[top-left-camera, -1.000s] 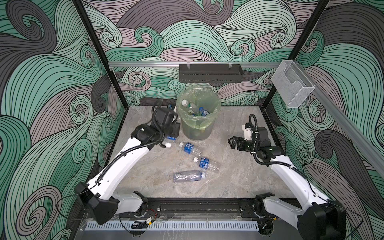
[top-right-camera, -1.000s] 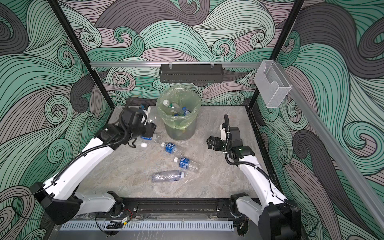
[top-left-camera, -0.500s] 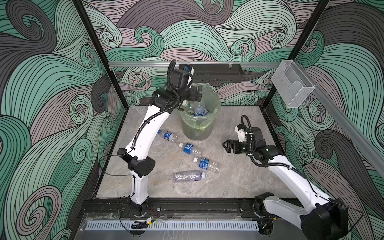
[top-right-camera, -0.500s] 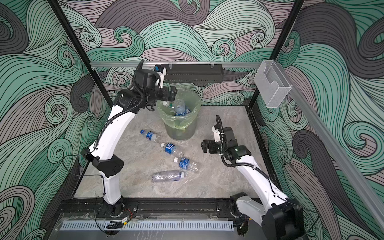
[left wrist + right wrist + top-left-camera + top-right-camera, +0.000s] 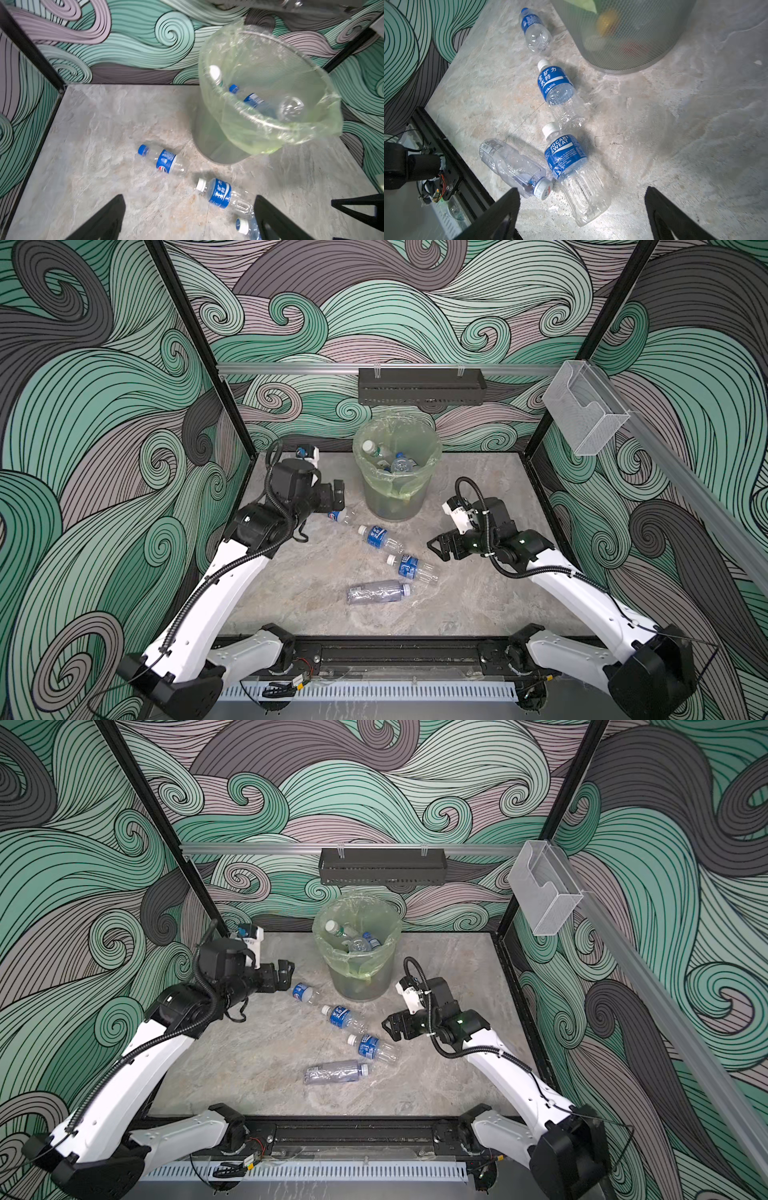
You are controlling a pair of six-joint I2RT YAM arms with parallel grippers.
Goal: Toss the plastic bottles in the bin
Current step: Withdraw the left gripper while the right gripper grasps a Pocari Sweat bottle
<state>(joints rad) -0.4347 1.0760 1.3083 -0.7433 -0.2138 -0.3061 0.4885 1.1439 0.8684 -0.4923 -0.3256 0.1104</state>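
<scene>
- Left hand [image 5: 337, 498] hangs wide open, holding nothing — high over the bench [image 5: 478, 605] toward its far left corner.
- Right hand [image 5: 436, 548] is spread wide and empty too, right of the bench's middle.
- Four plastic bottles [image 5: 379, 536] lie in a row across mid-bench; others sit in the bin [image 5: 392, 506] at the far edge.

Bin [image 5: 395, 502] at the table's [image 5: 291, 585] 12 o'clock, four bottles lying before it.
The bin stands below the wall tray [image 5: 419, 387] with several bottles [image 5: 395, 462] inside. Seen from the bin, the Pepsi bottle [image 5: 338, 516] lies at 8 o'clock, the far Pocari Sweat bottle [image 5: 379, 537] at 7, the near Pocari Sweat bottle [image 5: 409, 567] at 5 and the largest bottle [image 5: 376, 592] at 6, nearest the front edge. The left gripper [image 5: 337, 498] is at the Pepsi bottle's 11 o'clock. The right gripper [image 5: 436, 547] is at the near Pocari Sweat bottle's 2 o'clock.
</scene>
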